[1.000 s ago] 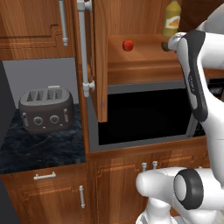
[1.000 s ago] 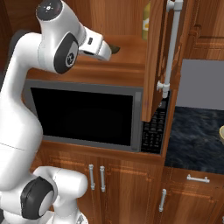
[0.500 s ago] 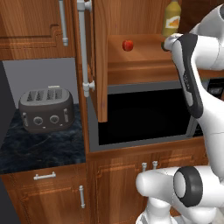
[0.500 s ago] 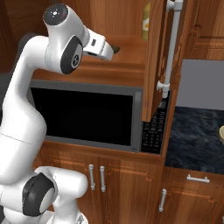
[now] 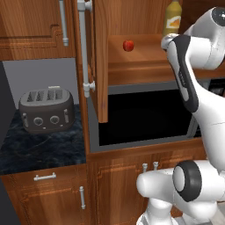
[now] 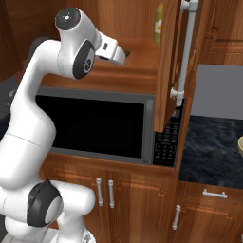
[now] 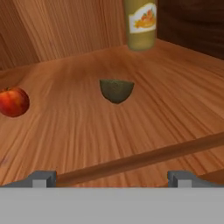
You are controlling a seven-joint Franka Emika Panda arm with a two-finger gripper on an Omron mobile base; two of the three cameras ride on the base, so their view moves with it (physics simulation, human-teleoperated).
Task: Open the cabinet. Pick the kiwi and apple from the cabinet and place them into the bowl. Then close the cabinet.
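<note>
Hand view: the gripper has advanced to the shelf edge, jaws wide and empty, facing the kiwi. The apple lies well left; the kiwi grasp looks next.

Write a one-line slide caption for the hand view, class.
Open gripper faces the cabinet shelf: a dull brown-green kiwi straight ahead, a glossy red apple to its left, a tall yellow bottle behind.
</note>
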